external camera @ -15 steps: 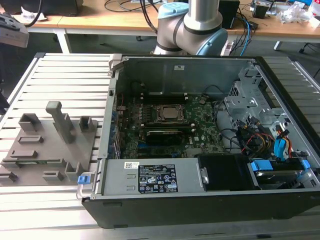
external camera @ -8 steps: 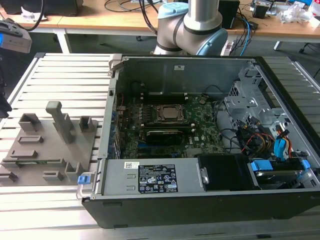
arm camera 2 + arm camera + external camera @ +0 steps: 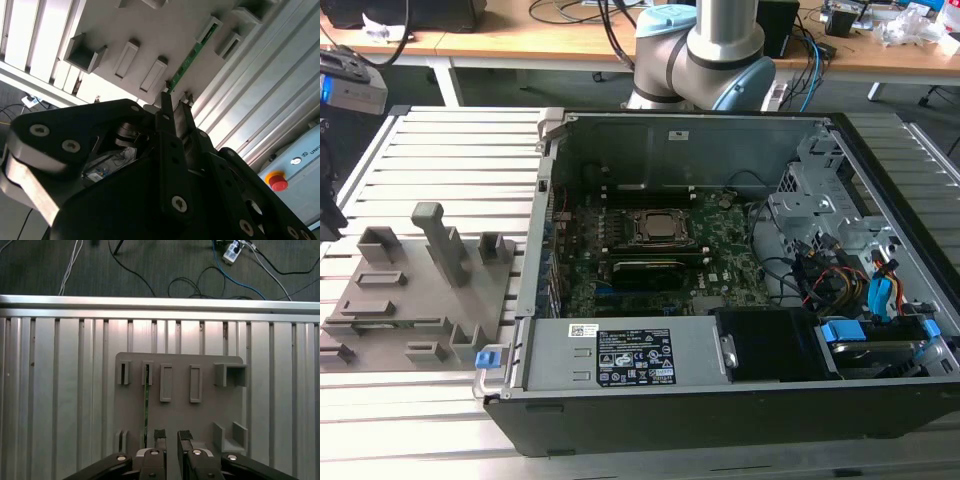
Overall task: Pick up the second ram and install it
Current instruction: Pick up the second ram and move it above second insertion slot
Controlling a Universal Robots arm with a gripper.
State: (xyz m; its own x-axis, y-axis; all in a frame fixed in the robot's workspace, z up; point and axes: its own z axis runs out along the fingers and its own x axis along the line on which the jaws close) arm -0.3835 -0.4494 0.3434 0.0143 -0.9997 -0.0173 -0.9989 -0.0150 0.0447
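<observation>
The gripper hangs over the grey slotted tray, its fingertips a narrow gap apart and clamped on nothing. The second ram stands on edge in the tray's slots, just beside one fingertip and outside the gap; whether they touch cannot be told. The tray rests on the slatted metal tabletop. In the exterior view the tray lies at about nine o'clock from the open computer case, whose motherboard lies exposed inside.
</observation>
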